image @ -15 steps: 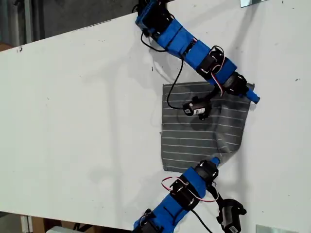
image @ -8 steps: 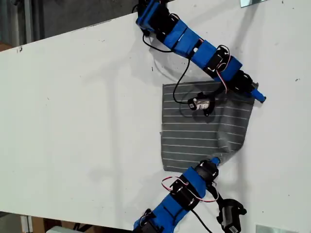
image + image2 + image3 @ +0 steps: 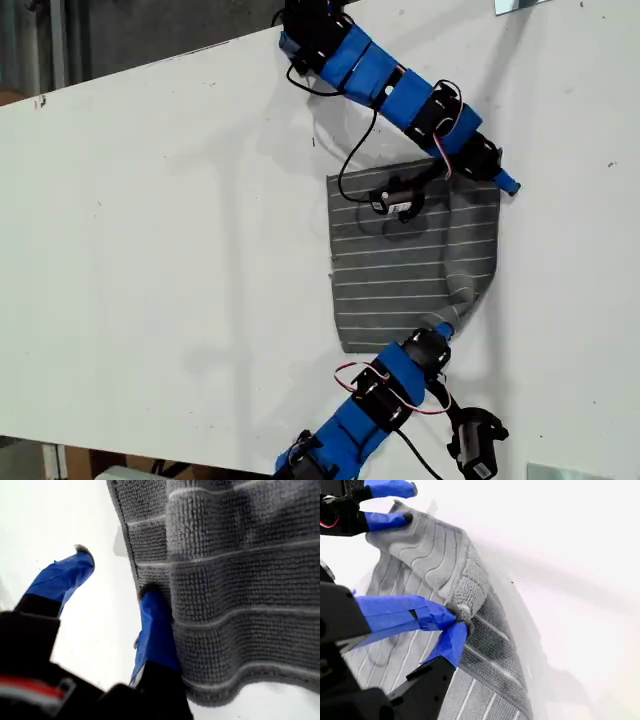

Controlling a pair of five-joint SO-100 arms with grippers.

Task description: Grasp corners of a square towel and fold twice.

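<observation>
The dark grey striped towel [image 3: 400,270] lies flat on the white table [image 3: 180,220], right of centre in the exterior view. Its edge toward the exterior view's right is lifted into a rolled fold [image 3: 470,285]. My second gripper [image 3: 447,325] [image 3: 462,617], on the arm from the exterior view's bottom, is shut on a towel corner [image 3: 465,611] and holds it up. My first gripper [image 3: 505,183] [image 3: 115,570], on the arm from the top, is open at the towel's [image 3: 240,580] far corner. One finger [image 3: 155,625] touches the cloth edge, the other [image 3: 65,575] is over bare table.
A small black camera module [image 3: 398,203] on a cable hangs from the first arm above the towel. Another black module [image 3: 478,445] sits beside the second arm. Metal brackets [image 3: 520,5] [image 3: 560,470] are at the exterior view's right corners. The table's edge [image 3: 150,62] runs along the top left.
My first gripper swung out toward the exterior view's right, then came back left and up. The towel's right edge shifted left with it. The second arm has stayed put, still holding its corner.
</observation>
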